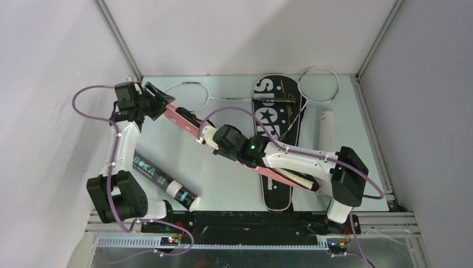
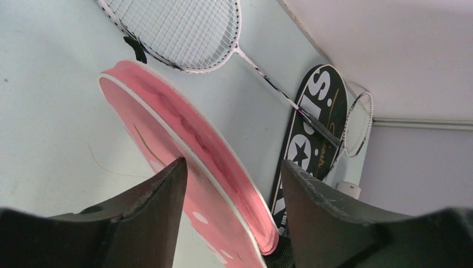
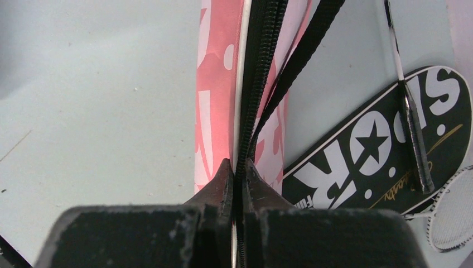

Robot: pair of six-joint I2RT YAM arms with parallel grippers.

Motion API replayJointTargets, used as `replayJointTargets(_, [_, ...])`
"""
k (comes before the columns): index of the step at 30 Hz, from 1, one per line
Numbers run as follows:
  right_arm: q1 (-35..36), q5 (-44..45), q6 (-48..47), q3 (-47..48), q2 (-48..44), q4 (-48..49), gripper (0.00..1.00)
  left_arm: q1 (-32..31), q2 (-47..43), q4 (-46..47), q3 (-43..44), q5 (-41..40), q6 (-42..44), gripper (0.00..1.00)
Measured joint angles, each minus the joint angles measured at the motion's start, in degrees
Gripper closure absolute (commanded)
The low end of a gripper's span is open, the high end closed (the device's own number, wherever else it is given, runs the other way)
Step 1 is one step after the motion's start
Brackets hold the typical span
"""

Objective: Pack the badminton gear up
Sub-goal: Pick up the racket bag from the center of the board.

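Both YAMs same build: left arm (image 1: pixel 127 146) and right arm (image 1: pixel 298 159) have white link shells and black joint housings. Each carries a loose purple cable (image 1: pixel 74 102), seen at frame left and lower right. One green LED (image 1: pixel 252 148) lit on the right arm's black wrist section, centre frame. On left gripper (image 2: pixel 233 164) and right gripper (image 3: pixel 237 163): matte black wedge fingers (image 2: pixel 323 206), edges scuffed pale. Small red lights (image 1: pixel 170 240) at both bases, bottom edge.

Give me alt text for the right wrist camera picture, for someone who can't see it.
The right gripper is pinched shut on the zipper edge of a pink cover, which runs away from the camera over a pale table. To the right lies a black cover lettered SPORT, with a racket shaft across it.
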Motion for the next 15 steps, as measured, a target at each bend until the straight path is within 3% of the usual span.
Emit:
replayJointTargets(5, [0.5, -1.2, 0.1, -0.9, -0.1, 1.8, 0.93, 0.4, 0.0, 0.2, -0.1, 0.2, -0.2, 0.78])
replayJointTargets(8, [0.5, -1.9, 0.4, -1.1, -0.3, 2.3, 0.83, 0.7, 0.0, 0.8, -0.5, 0.5, -0.5, 0.97])
replayJointTargets(12, [0.2, -5.7, 2.1, -1.3, -0.9, 3.2, 0.63, 1.0, 0.0, 1.2, -1.6, 0.8, -0.5, 1.0])
replayJointTargets(15, [-0.9, -11.6, 4.1, -0.5, -1.7, 4.2, 0.55, 1.0, 0.0, 1.2, -1.6, 1.3, -0.5, 1.0])
